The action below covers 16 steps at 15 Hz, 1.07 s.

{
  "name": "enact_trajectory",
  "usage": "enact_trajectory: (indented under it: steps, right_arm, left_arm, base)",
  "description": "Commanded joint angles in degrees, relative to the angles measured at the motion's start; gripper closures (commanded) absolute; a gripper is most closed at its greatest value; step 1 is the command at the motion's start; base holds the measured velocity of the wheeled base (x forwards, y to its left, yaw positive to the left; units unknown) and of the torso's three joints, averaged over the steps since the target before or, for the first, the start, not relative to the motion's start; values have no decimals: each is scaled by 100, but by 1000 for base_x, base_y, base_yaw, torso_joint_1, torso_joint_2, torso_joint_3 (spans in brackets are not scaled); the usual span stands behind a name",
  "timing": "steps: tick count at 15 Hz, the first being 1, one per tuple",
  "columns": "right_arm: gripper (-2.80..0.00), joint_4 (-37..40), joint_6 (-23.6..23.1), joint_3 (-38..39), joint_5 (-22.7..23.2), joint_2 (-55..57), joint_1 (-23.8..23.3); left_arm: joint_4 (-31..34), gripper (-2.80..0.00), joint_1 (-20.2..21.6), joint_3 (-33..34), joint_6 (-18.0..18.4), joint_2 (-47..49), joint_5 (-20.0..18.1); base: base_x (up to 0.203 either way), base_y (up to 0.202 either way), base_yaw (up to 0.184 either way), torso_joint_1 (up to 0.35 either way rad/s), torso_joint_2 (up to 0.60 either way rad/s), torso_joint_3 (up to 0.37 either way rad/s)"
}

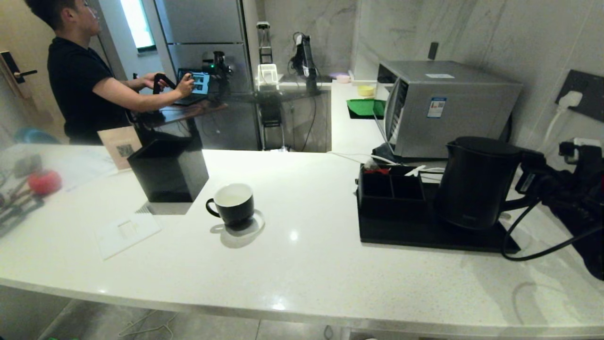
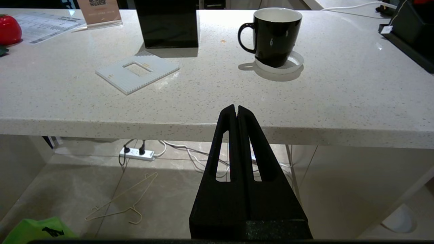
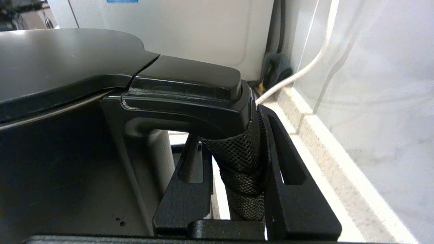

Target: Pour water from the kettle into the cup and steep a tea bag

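My right claw (image 3: 234, 176) is clamped on the kettle (image 1: 474, 182) handle; I'd settle it on the tray, then open the claw. Left claw (image 2: 236, 110) closed, idle.

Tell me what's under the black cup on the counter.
The cup stands on a thin, round, pale coaster whose rim shows around its base, on the white counter. The coaster's middle is covered by the cup, so anything there cannot be seen.
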Motion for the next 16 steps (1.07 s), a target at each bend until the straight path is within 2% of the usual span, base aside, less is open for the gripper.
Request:
enact_trajectory:
  steps: [1, 8, 16]
  right_arm:
    - [0, -88, -2, 3, -8, 160, 3]
    - [0, -502, -2, -164, -8, 567, 8]
    - [0, -573, -11, -669, -25, 1001, 0]
  left_arm:
    - [-2, 0, 0, 0, -2, 0, 0]
    - [-2, 0, 0, 0, -2, 0, 0]
    - [-2, 0, 0, 0, -2, 0, 0]
  base:
    - [0, 0, 0, 0, 0, 0]
    - [0, 0, 0, 0, 0, 0]
    - [0, 0, 0, 0, 0, 0]
